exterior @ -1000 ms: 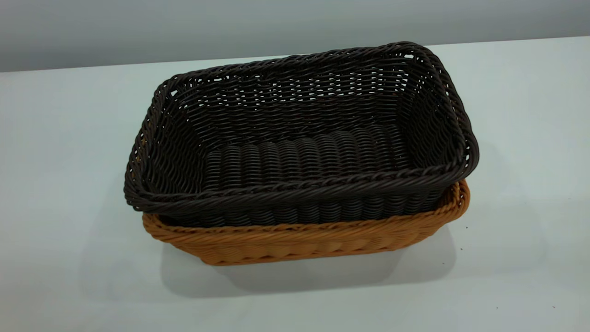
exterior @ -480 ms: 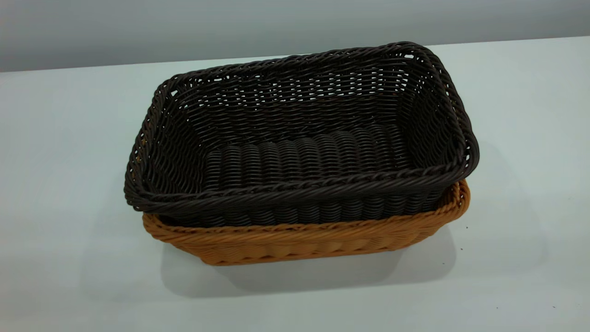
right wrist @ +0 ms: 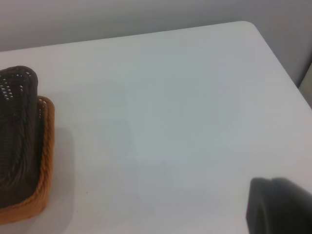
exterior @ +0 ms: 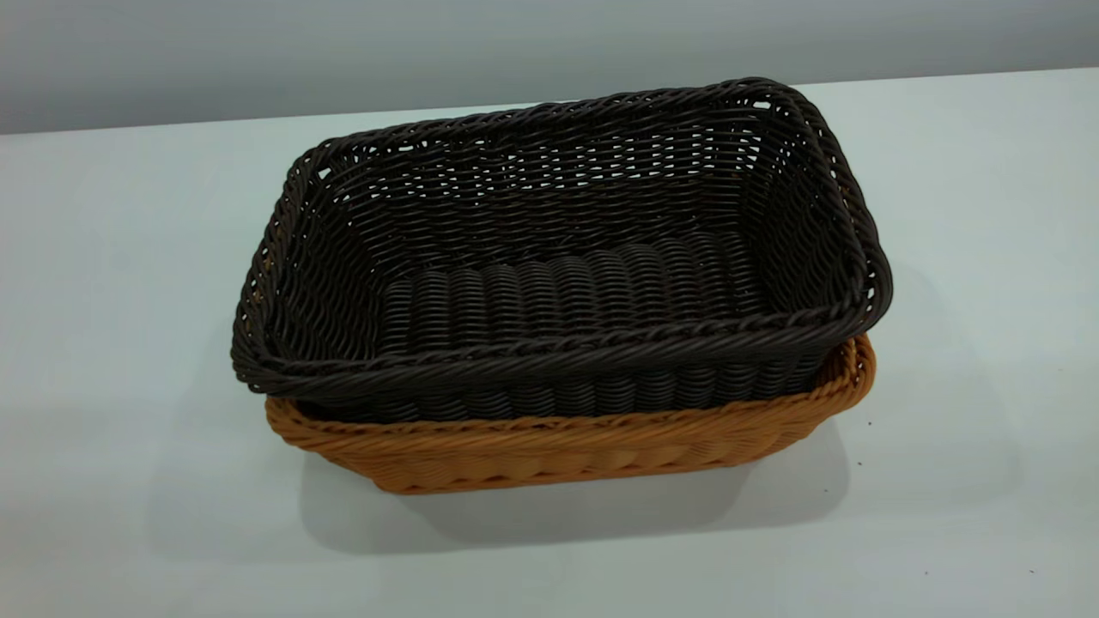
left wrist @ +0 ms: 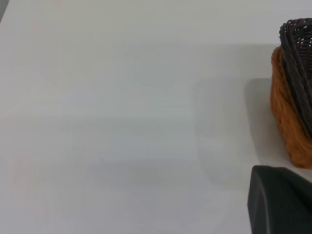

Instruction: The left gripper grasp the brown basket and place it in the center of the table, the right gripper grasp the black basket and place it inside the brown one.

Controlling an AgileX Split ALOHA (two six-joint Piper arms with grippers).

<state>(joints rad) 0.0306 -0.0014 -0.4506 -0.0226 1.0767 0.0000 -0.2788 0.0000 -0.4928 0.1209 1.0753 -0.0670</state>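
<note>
— Where's the black basket [exterior: 558, 257] now?

— Nested inside the brown basket [exterior: 567, 451], its braided rim riding a little above the brown one's rim. It looks seated square, not tipped.

— And the brown basket itself?

— Standing about mid-table [exterior: 129, 257], white top bare all round it. I'd call both steps done; nothing seems left but for the arms to park.

— The grippers?

— Both well clear of the brown basket. A dark piece of the left gripper [left wrist: 280, 200] shows in its own wrist view, off to one side of the basket; likewise the right gripper [right wrist: 278, 204] on the other side. Fingers apart or together, I cannot tell for either. Neither holds anything I can see.
</note>
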